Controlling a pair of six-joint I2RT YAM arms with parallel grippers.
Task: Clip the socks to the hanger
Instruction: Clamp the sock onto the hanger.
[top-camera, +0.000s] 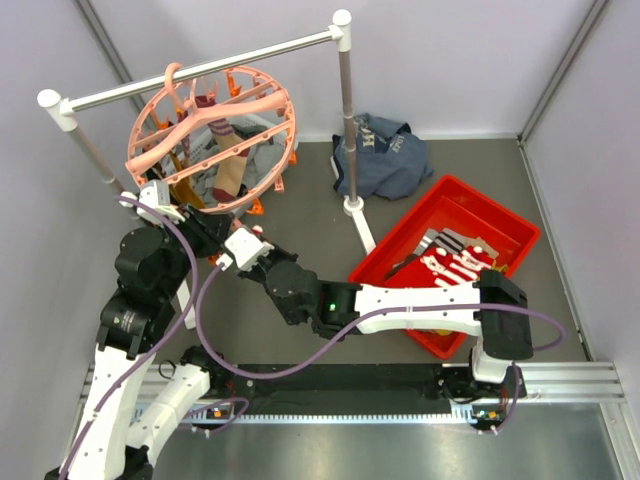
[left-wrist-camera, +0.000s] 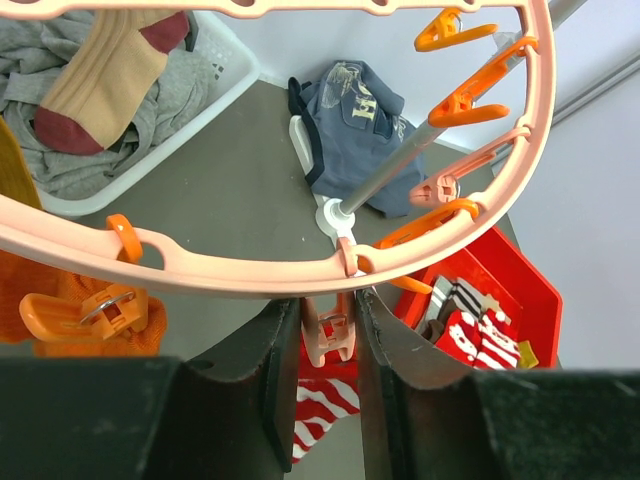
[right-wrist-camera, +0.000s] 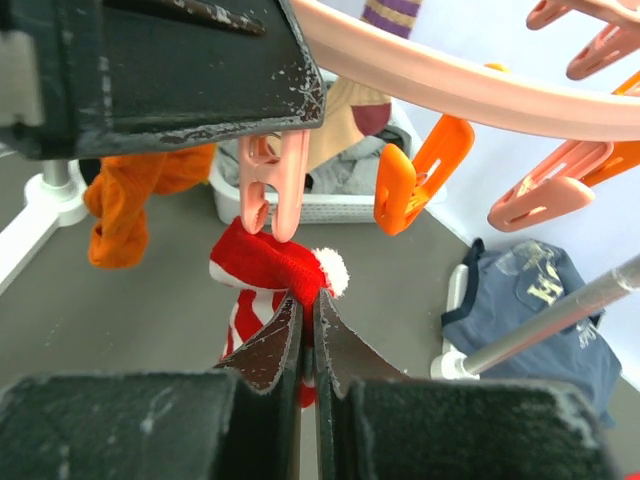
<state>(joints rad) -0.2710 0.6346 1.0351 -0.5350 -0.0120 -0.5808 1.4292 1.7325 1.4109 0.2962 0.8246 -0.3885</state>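
Note:
The salmon-pink ring hanger (top-camera: 262, 85) hangs from the rail. My left gripper (left-wrist-camera: 328, 310) is shut on one of its pink clip pegs (left-wrist-camera: 330, 338), squeezing the peg's handles between both fingers. My right gripper (right-wrist-camera: 308, 300) is shut on a red-and-white striped sock (right-wrist-camera: 270, 262) with a white pompom, held up just under that same peg (right-wrist-camera: 272, 195). The peg's two tips stand slightly apart at the sock's red cuff. That sock also shows below the left jaws (left-wrist-camera: 322, 398). A tan-and-maroon sock (top-camera: 232, 165) and an orange sock (right-wrist-camera: 130, 200) hang from the hanger.
A red tray (top-camera: 470, 195) at the right holds more striped socks (top-camera: 455, 265). A navy garment (top-camera: 385, 150) lies by the foot of the white-and-grey rail stand (top-camera: 345, 100). A white basket (left-wrist-camera: 225, 70) of grey clothes sits under the hanger. Orange pegs (right-wrist-camera: 410, 185) hang close by.

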